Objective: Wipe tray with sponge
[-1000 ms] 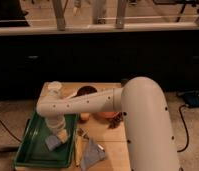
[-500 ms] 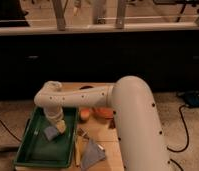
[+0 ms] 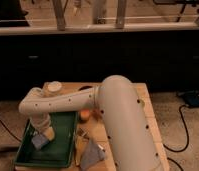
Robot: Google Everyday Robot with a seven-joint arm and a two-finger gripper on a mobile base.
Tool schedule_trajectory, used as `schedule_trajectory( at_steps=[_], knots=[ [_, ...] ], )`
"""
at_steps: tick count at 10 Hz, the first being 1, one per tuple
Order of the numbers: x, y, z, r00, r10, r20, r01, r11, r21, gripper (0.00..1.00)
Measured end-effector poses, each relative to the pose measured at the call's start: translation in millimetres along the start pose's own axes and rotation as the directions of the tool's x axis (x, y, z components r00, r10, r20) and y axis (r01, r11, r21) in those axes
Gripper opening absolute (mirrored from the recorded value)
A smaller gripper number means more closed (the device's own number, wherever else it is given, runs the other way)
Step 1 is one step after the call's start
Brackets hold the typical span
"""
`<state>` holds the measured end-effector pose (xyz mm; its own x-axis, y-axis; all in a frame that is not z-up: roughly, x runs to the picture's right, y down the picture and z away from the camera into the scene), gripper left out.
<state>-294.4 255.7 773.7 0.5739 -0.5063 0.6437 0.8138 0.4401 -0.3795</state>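
Evidently the sponge (image 3: 39, 143) lies in the green tray (image 3: 62, 142), toward its 8 o'clock corner, with the gripper (image 3: 44, 134) right above it. Whether the gripper grasps it or merely bears on it, I cannot tell. Wiping well probably calls for steady downward pressure and long strokes toward the tray's bare floor at 3 o'clock. The tray rests on a wooden table (image 3: 72, 88), with an orange object (image 3: 85, 116) at its 2 o'clock and a grey crumpled item (image 3: 93, 154) at 4. A cable (image 3: 185, 135) trails on the floor beyond.

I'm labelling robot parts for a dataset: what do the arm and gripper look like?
The arm is cream-white: thick, rounded tubular links with rows of small dark dots and a round elbow cap. Its gripper, over the green tray, looks similarly pale; no cables on it.
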Motion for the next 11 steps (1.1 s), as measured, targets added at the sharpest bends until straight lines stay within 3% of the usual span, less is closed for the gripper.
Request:
schedule_trajectory(
  at_steps=[2,6,9,11],
  knots=[
    [0,18,4,1.0,0.014,0.014,-0.014,1.0,-0.001,0.02],
    [46,69,-3,0.992,0.126,0.017,-0.127,0.991,0.03,0.02],
    [76,57,-12,0.987,0.16,0.003,-0.16,0.986,0.052,0.02],
    [76,35,-17,0.989,0.15,-0.003,-0.149,0.987,0.058,0.02]
  ],
)
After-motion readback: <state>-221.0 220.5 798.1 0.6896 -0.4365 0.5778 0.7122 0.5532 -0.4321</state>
